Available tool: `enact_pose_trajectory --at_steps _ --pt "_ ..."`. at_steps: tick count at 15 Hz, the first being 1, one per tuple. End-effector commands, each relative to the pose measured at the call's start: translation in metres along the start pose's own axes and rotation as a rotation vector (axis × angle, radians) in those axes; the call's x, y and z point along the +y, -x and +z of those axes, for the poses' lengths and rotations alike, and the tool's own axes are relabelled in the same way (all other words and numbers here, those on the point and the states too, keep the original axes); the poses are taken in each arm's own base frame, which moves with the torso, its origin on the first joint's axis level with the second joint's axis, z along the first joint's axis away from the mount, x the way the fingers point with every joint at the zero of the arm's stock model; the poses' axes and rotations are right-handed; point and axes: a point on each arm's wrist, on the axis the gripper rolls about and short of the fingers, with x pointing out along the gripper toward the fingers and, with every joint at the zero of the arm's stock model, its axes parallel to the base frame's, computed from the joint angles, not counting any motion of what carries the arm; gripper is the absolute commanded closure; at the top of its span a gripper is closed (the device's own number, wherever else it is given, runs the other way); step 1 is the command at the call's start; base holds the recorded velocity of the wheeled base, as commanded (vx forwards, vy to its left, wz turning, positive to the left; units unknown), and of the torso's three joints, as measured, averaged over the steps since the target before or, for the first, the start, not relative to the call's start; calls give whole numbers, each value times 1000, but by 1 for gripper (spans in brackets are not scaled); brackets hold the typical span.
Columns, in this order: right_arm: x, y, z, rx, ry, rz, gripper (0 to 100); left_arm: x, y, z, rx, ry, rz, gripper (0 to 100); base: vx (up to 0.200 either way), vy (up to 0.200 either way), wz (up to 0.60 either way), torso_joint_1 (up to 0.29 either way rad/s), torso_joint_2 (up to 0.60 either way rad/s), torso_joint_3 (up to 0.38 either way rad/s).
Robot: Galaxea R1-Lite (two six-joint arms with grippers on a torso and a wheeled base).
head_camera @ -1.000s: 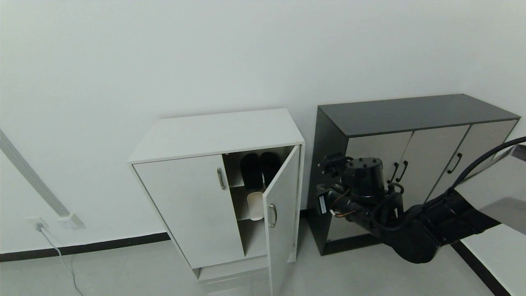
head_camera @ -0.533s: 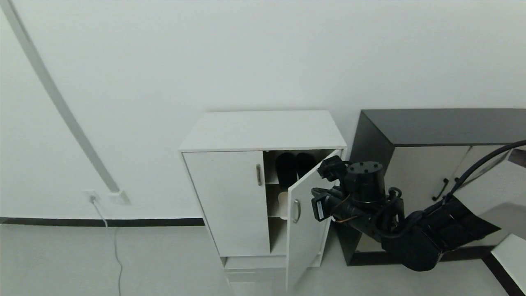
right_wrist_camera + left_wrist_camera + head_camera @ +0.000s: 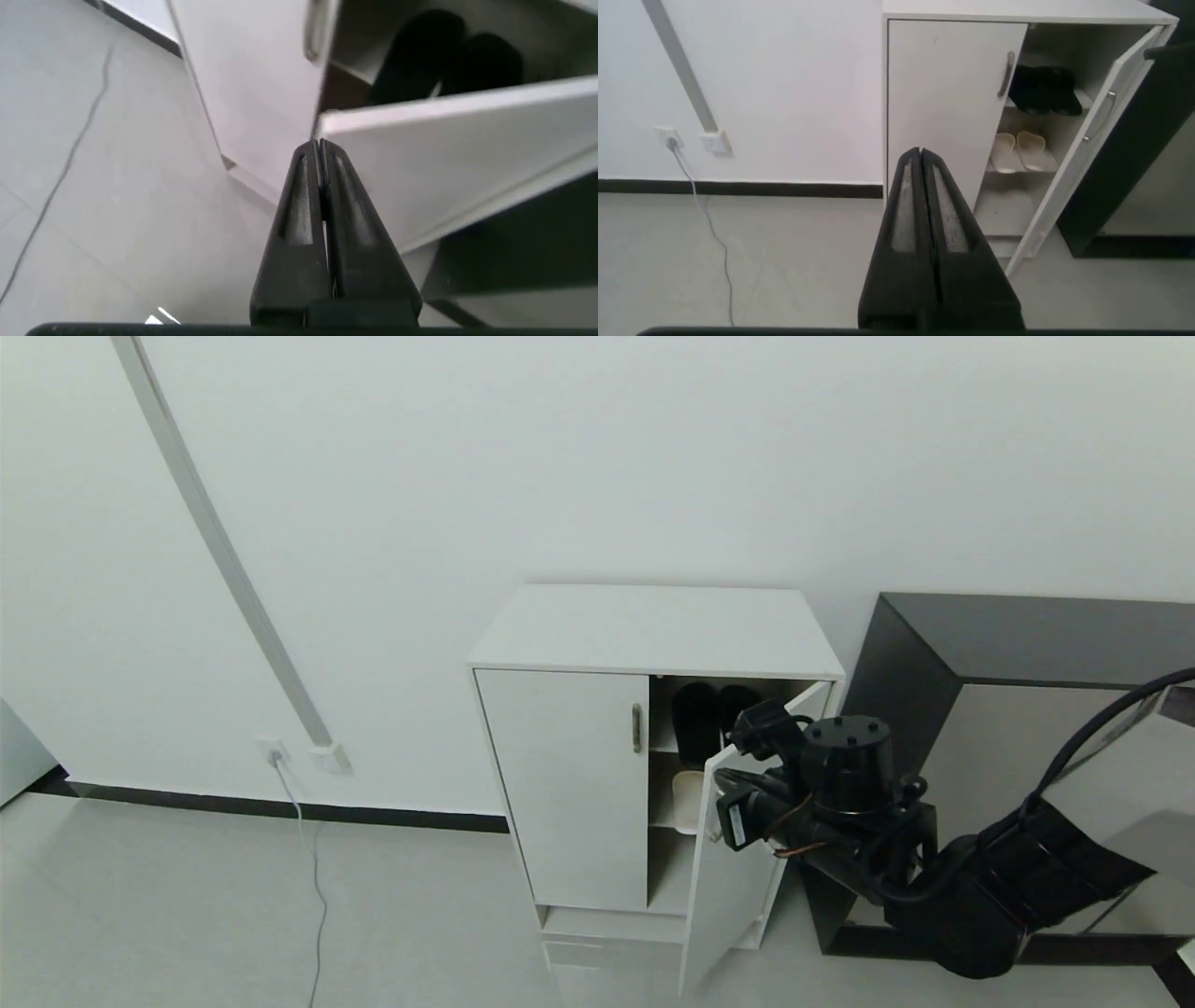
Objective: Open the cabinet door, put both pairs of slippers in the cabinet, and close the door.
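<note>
The white cabinet (image 3: 653,630) stands against the wall, its left door shut and its right door (image 3: 733,887) ajar. Black slippers (image 3: 695,733) lie on the top shelf, with pale slippers (image 3: 688,800) on the shelf below. My right gripper (image 3: 747,737) is shut and empty. In the right wrist view its tips (image 3: 320,147) rest at the top free corner of the door (image 3: 486,140), on the outer side. My left gripper (image 3: 920,157) is shut and empty, held back from the cabinet and facing the black slippers (image 3: 1046,89) and pale slippers (image 3: 1018,151).
A dark cabinet (image 3: 1027,635) stands close to the right of the white one. A wall socket (image 3: 271,749) with a cable trailing on the floor and a slanted duct (image 3: 224,551) lie to the left. Bare floor spreads in front and to the left.
The head camera has shifted, so the cabinet sits further right in the picture. My right gripper has come against the right door, which has swung partly inward.
</note>
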Motion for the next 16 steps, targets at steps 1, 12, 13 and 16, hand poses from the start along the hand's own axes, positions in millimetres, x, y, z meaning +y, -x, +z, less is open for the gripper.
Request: enact_pose_trajectory --at_steps 1,12,13,16 --pt "-5 18 -2 18 2 -9 100 0 0 0 0 0 1 100 0 0 0 0 0 0" --pt "-16 71 -47 181 -28 -55 100 0 0 0 0 0 1 100 127 0 0 2 0 3" --pt "-15 68 -48 184 -33 -52 100 0 0 0 0 0 1 100 0 0 0 0 0 0" --pt "-13 53 -48 160 -75 -48 100 0 0 0 0 0 1 100 0 0 0 0 0 0"
